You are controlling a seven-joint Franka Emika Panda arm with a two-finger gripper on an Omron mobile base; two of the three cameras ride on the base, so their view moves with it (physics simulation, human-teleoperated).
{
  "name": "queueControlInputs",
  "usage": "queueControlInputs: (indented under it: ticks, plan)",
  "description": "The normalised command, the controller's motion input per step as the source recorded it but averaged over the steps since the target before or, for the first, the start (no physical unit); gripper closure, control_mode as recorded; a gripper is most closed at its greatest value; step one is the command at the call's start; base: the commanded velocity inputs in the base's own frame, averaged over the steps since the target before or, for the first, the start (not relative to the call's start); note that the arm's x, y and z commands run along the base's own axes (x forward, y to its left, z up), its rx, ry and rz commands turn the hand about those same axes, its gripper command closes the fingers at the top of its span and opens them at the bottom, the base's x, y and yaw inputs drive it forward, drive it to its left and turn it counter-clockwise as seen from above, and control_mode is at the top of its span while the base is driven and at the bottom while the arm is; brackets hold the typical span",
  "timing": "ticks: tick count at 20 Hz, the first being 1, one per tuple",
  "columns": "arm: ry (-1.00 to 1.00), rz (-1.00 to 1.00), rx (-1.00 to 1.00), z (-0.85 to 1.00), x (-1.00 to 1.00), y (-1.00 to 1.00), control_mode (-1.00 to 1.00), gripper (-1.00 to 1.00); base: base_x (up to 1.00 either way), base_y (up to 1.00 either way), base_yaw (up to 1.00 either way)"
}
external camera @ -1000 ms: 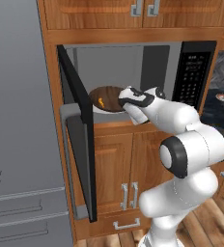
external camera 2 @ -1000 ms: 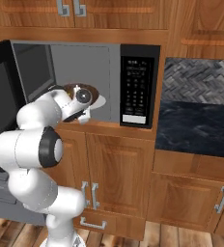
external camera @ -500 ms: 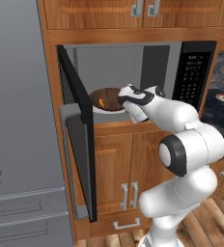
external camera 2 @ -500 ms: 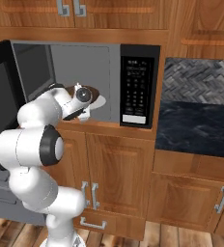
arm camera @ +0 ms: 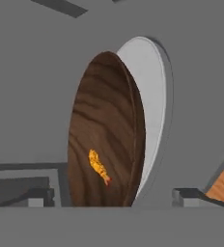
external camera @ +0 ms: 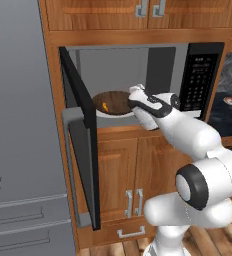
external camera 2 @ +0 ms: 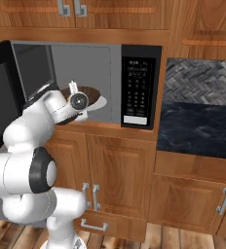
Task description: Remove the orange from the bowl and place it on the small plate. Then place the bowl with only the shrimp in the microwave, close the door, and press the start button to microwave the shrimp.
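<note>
The bowl (external camera: 113, 102) has barely moved inside the microwave (external camera: 138, 80) over the last second — still above the white turntable (external camera 2: 99, 103); the wrist now reaches past the cabinet front into the opening; in the right base view the hand has risen slightly and moved further in — more of the forearm now crosses the microwave's lower edge.
</note>
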Motion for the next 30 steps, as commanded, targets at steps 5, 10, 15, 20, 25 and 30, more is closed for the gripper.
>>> queueControlInputs:
  ticks: [5,10,15,20,25,30]
  plan:
    - [-0.02,0.00,-0.08,-0.16,-0.67,0.00,-1.00,-1.00,0.00,0.00,0.00]
    - [0.01,0.00,-0.29,-0.13,-0.44,-0.06,-1.00,-1.00,0.00,0.00,0.00]
    - [-0.09,0.00,-0.31,0.23,-0.98,-0.19,-1.00,-1.00,0.00,0.00,0.00]
    - [-0.12,0.01,-0.29,0.30,-1.00,-0.03,-1.00,-1.00,0.00,0.00,0.00]
    - [-0.17,0.01,-0.32,0.19,-1.00,0.00,-1.00,-1.00,0.00,0.00,0.00]
    - [-0.10,0.00,-0.33,0.02,-1.00,0.02,-1.00,-1.00,0.00,0.00,0.00]
